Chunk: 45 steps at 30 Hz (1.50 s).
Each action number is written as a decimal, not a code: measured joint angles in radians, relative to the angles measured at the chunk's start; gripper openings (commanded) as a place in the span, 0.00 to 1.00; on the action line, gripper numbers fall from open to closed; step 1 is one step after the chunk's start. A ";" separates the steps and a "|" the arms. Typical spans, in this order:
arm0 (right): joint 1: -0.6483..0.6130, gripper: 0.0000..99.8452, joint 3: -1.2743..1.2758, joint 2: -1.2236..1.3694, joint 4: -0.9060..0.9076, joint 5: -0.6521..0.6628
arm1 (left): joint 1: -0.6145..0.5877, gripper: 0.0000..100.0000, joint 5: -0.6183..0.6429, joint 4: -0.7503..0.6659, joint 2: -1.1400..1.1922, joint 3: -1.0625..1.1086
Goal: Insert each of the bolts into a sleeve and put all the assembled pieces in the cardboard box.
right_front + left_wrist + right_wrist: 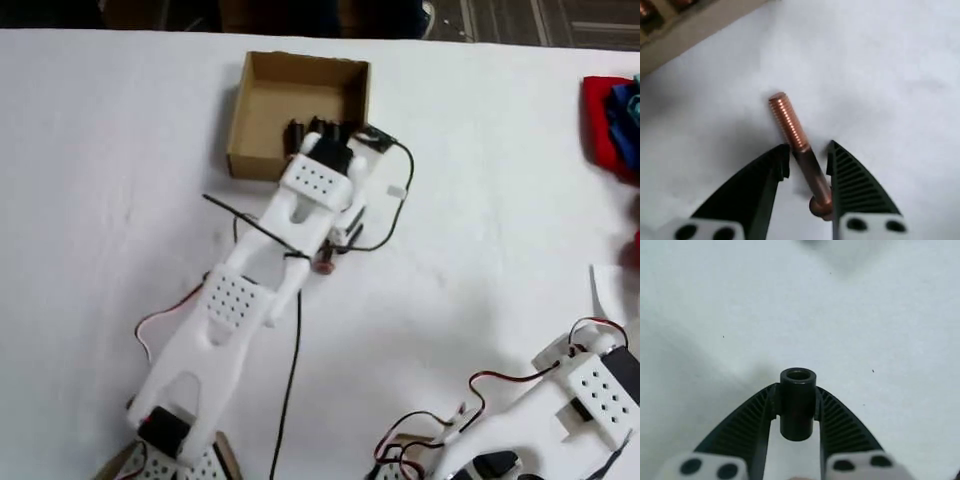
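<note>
One pair apparently still unjoined: right hand (796, 390) clamps black sleeve (797, 410), left hand (807, 150) open astride copper bolt (790, 122) on bench (890, 75), cardboard box (300, 65) upper centre.

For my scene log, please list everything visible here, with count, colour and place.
bolt: 1, copper, on the table inside the open left end effector
sleeve: 1, black, gripped by the right end effector
cardboard box: 1, brown, far middle of table
copper parts: count unclear, inside the box
fabric pile: 1, red and blue, right table edge
table: 1, white
left end effector: 1, black, beside the box
right end effector: 1, black, shut on the sleeve
</note>
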 measured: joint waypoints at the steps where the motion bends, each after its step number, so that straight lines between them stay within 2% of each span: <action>1: 0.000 0.02 0.000 0.000 0.000 0.000 | 0.003 0.04 0.000 0.000 -0.020 0.020; 6: 0.000 0.02 0.000 0.000 0.000 0.000 | 0.003 0.03 -0.014 0.000 -0.135 0.189; 8: 0.000 0.02 0.000 0.000 0.000 0.000 | 0.000 0.03 -0.075 0.000 -0.189 0.267; 10: 0.000 0.02 0.000 0.000 0.000 0.000 | -0.008 0.03 -0.199 0.000 -0.250 0.364; 13: 0.000 0.02 0.000 0.000 0.000 0.000 | -0.029 0.03 -0.502 0.000 -0.365 0.517; 19: 0.000 0.02 0.000 0.000 0.000 0.000 | -0.150 0.03 -1.301 -0.002 -0.540 0.821; 21: 0.000 0.02 0.000 0.000 0.000 0.000 | -0.187 0.03 -1.378 -0.017 -0.546 0.841; 25: 0.000 0.02 0.000 0.000 0.000 0.000 | -0.227 0.04 -1.378 -0.074 -0.548 0.839; 30: 0.000 0.02 0.000 0.000 0.000 0.000 | -0.239 0.19 -1.373 -0.104 -0.548 0.822; 37: 0.000 0.02 0.000 0.000 0.000 0.000 | -0.253 0.16 -1.227 -0.158 -0.562 0.809; 39: 0.000 0.02 0.000 0.000 0.000 0.000 | -0.253 0.13 -1.122 -0.163 -0.562 0.763; 41: 0.000 0.02 0.000 0.000 0.000 0.000 | -0.249 0.10 -0.936 -0.152 -0.562 0.704; 45: -0.002 0.02 0.000 0.000 0.000 0.000 | -0.238 0.06 -0.362 -0.032 -0.565 0.589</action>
